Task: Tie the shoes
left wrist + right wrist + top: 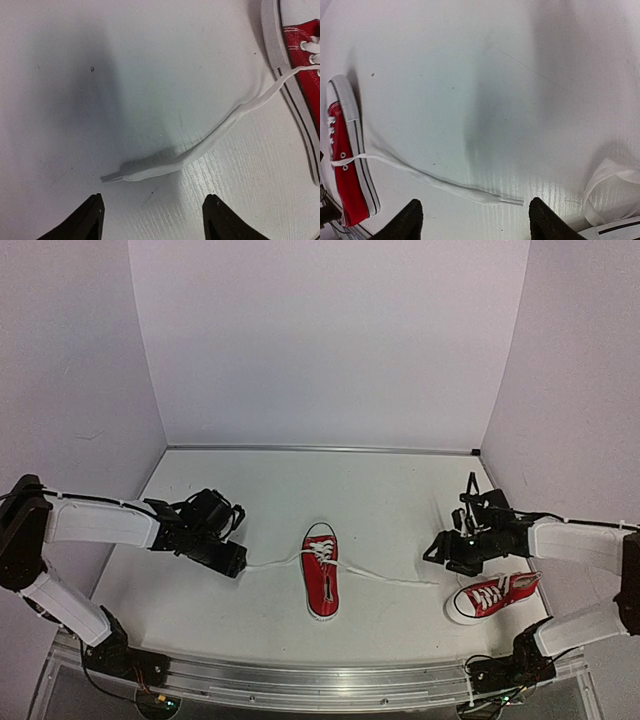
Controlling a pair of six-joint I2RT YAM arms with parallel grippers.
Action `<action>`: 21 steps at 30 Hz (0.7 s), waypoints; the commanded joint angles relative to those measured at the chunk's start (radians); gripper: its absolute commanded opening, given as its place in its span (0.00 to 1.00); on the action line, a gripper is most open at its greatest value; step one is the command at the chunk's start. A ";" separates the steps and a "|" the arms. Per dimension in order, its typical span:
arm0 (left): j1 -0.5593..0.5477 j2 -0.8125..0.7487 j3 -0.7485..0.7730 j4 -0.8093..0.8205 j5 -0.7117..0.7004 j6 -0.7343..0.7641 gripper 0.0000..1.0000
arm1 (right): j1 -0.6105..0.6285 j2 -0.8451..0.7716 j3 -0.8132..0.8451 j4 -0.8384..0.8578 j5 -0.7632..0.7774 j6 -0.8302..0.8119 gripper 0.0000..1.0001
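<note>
Left on the bench (270, 495), your left claw (155, 220) hangs wide open, empty, just short of a limp lace end (150, 172), the shoe (321, 575) lies centre, and your right claw (475, 220) gapes empty by the other lace end (487, 197); pinch near each tip, as lace should prove soft and light.

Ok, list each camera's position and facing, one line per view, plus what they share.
Top external: above and behind the robot, looking down at the table; shows left gripper and right gripper.
Left wrist: on the left wrist, facing down at a lace end; own fingertips at bottom.
Right wrist: facing down at the other lace end; own fingertips at bottom.
Shared: the middle shoe appears in all three.
</note>
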 commanded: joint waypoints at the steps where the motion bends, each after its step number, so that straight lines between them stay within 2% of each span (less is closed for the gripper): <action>1: 0.007 -0.169 0.003 0.038 -0.015 0.028 0.97 | -0.005 -0.122 0.088 0.015 -0.043 -0.040 0.81; 8: 0.006 -0.373 -0.028 0.188 -0.074 0.093 1.00 | -0.005 -0.217 0.182 0.003 -0.019 -0.126 0.98; 10: 0.007 -0.424 -0.067 0.311 -0.029 0.145 1.00 | -0.004 -0.214 0.209 0.004 -0.002 -0.134 0.98; 14: 0.007 -0.493 -0.084 0.436 0.065 0.193 1.00 | -0.005 -0.210 0.274 0.015 0.018 -0.135 0.98; 16: 0.007 -0.476 -0.046 0.426 0.095 0.207 0.99 | -0.004 -0.197 0.311 0.014 0.010 -0.149 0.98; 18: 0.005 -0.382 0.029 0.331 0.195 0.269 1.00 | -0.005 -0.177 0.341 0.003 -0.016 -0.184 0.98; 21: -0.022 -0.243 0.111 0.222 0.226 0.384 1.00 | -0.005 -0.152 0.352 0.005 -0.110 -0.235 0.98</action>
